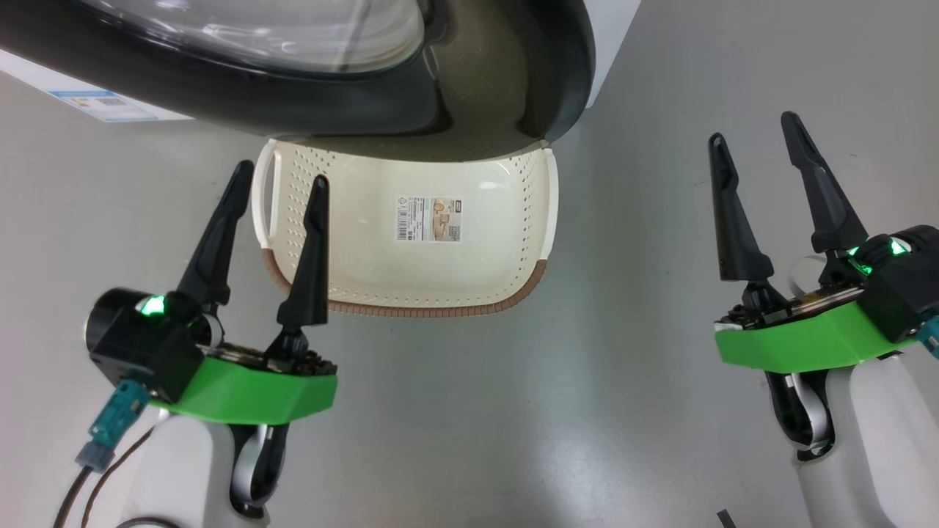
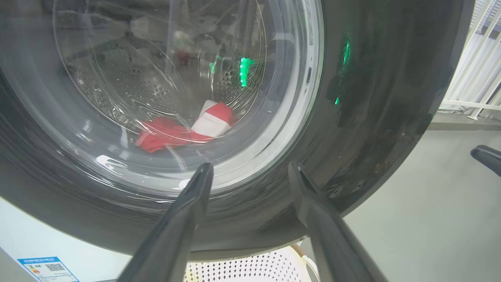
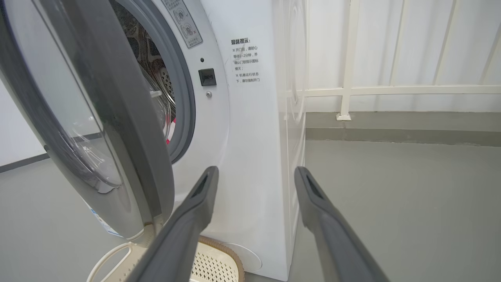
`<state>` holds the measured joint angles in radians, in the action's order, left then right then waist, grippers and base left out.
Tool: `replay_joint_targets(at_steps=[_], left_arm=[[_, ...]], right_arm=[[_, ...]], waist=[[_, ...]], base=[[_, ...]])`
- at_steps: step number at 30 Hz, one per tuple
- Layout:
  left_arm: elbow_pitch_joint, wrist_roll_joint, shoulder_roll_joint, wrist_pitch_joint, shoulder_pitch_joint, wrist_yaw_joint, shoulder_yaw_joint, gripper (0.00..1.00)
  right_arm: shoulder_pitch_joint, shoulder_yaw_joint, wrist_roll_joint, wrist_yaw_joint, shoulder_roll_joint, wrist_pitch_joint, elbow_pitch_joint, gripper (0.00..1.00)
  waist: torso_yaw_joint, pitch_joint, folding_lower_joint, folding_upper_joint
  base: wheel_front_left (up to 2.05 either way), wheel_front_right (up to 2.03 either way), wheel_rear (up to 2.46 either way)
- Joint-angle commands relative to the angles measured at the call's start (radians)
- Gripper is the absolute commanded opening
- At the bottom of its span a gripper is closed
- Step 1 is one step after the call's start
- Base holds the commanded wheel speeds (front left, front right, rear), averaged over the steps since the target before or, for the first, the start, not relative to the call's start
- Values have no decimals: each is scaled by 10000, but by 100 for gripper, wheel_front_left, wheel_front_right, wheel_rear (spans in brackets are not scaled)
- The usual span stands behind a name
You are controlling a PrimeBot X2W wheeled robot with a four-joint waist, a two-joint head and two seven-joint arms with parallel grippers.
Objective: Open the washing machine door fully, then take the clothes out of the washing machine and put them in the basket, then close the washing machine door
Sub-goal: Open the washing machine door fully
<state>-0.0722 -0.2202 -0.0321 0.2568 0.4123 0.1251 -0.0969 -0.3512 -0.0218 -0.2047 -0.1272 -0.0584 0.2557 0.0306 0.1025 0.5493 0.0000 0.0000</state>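
1. Grey, smooth floor (image 1: 587,411) and a white railing (image 3: 391,90) frame the white washing machine (image 3: 250,156). Its washing machine door (image 1: 308,110) stands ajar, swung part-way out from the grey gasket (image 3: 184,102).
2. Judging by that half-swung door, the first step is in hand: opening it fully. The clothes (image 2: 176,132) lie at the bottom of the drum (image 2: 156,92), seen through the glass from the left wrist.
3. The basket (image 1: 411,309) waits on the floor at the machine's foot, directly beneath the overhanging door and holding only a paper label (image 1: 429,218).
4. The next move probably calls for a claw to catch the door's free edge and swing it wide, clearing both the drum mouth and the basket.
5. Materials: the door has a wide, glossy black rim around a bulging clear bowl. The drum is perforated steel. The clothes are thin, limp red fabric with white panels, likely to drape and snag. The basket is cream perforated plastic, a rounded rectangle with a brown woven-look rim.
6. The left claw (image 1: 281,174) is spread and holds nothing, its fingers over the basket's left side, close below the door rim.
7. The right claw (image 1: 754,129) is likewise spread and bare, well apart over open floor on the right.
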Motion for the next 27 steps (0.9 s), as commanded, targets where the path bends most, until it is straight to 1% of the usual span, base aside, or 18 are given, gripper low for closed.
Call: replay_joint_targets(at_steps=[1,5,6,7,8,9,11,12,13,17,20,23,24,27], left_arm=[[247,-36,-182,49,-70,56,289,100],[224,-21,-182,49,-64,56,274,100],[211,-19,-182,49,-69,56,269,100],[200,-19,-182,49,-75,56,265,100],[192,-20,-182,49,-80,56,263,100],[187,-21,-182,49,-83,56,262,100],[175,-15,-182,49,-92,56,256,100],[176,-12,-181,49,-93,56,258,100],[178,-10,-181,49,-93,56,256,100],[170,-11,-181,49,-78,56,237,100],[145,-26,-181,49,-61,56,231,100],[135,-50,-181,49,-59,56,223,100],[135,-50,-181,49,-59,56,223,100],[135,-78,-181,49,-76,56,223,100]], right_arm=[[214,-300,34,-35,81,60,-290,100],[193,-450,20,-35,81,60,-252,100],[199,-470,-17,-35,81,60,-227,85],[200,-479,-67,-35,81,60,-208,78],[197,-485,-96,-35,81,60,-195,78],[192,-493,-109,-35,81,60,-181,60],[181,-508,-130,-35,81,60,-163,35],[170,-515,-139,-35,81,60,-151,13],[154,-519,-157,-35,81,60,-138,0],[-1,-544,-425,-35,81,60,31,0],[-273,-481,-951,-35,81,60,261,0],[-671,-544,-1738,-35,81,60,638,0],[-671,-544,-1738,-35,81,60,638,0],[-1174,-738,-3173,-35,81,60,1163,0]], waist=[[-7,5,0,0],[-40,-3,0,0],[-49,-13,0,0],[-57,-24,0,0],[-67,-32,0,0],[-77,-37,0,0],[-99,-51,0,0],[-112,-50,0,0],[-119,-52,0,0],[-123,-64,0,0],[-101,-85,0,0],[-59,-112,0,0],[-59,-112,0,0],[-10,-139,0,0]], base=[[0,0,0],[0,0,0],[0,0,0],[0,0,0],[0,0,0],[0,0,0],[0,0,0],[0,0,0],[0,0,0],[0,0,0],[0,0,0],[0,0,0],[0,0,0],[0,0,0]])
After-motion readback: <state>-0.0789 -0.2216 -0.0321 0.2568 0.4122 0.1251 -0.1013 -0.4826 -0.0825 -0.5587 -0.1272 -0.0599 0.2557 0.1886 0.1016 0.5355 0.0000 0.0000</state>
